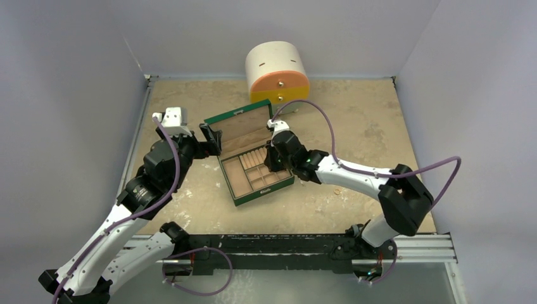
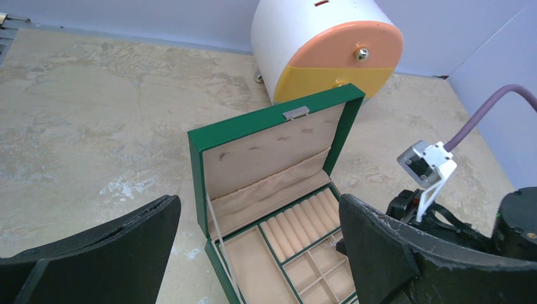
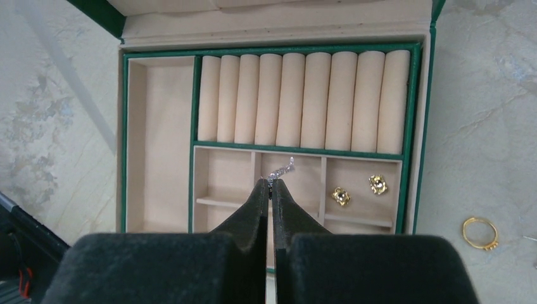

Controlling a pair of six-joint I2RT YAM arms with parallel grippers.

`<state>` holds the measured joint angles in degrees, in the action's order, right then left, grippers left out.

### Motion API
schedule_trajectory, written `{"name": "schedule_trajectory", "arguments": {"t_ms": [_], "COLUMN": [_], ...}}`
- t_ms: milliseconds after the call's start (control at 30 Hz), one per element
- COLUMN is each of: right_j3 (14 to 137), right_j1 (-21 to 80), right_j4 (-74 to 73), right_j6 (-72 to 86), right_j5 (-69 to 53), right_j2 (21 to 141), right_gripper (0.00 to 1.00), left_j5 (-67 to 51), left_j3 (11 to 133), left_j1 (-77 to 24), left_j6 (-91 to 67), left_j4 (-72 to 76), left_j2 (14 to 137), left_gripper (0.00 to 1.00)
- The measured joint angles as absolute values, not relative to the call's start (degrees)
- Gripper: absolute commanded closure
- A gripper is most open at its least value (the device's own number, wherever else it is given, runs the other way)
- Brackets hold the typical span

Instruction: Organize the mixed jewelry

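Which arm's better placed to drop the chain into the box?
Right. The right end effector is shut on the silvery chain, over the green jewelry box's small compartments. The left end effector is open and empty, beside the box.

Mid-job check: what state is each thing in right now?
Green box, lid open and upright.
Left hand, open, empty.
Right hand, shut on the chain.
Chain, held above the middle small compartment.
Two gold pieces, lying in the right small compartment.
Gold ring, loose on the table, outside the box.
Round drawer unit, drawers shut.
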<state>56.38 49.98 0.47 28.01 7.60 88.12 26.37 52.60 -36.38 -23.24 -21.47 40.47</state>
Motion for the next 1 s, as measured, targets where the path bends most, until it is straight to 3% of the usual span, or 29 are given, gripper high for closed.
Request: {"name": "schedule_trajectory", "arguments": {"t_ms": [300, 433, 500, 1000], "right_j3": [56.9, 56.9, 56.7, 51.8], "right_j1": [50.0, 50.0, 50.0, 50.0], "right_j4": [2.0, 2.9, 3.5, 3.4], "right_j6": [28.0, 28.1, 28.3, 28.5], "right_j5": [7.7, 7.6, 7.7, 9.0], "right_j2": [92.8, 93.1, 93.1, 85.7], "right_gripper": [1.00, 0.85, 0.83, 0.79], "left_j5": [26.4, 26.4, 26.4, 26.4], "left_j3": [52.6, 52.6, 52.6, 52.6], "left_j1": [-36.4, -36.4, -36.4, -36.4], "left_j6": [-23.2, -23.2, -23.2, -23.2], "left_j4": [-21.5, -21.5, -21.5, -21.5], "left_j2": [40.1, 40.1, 40.1, 40.2], "left_gripper": [0.04, 0.04, 0.04, 0.04]}}
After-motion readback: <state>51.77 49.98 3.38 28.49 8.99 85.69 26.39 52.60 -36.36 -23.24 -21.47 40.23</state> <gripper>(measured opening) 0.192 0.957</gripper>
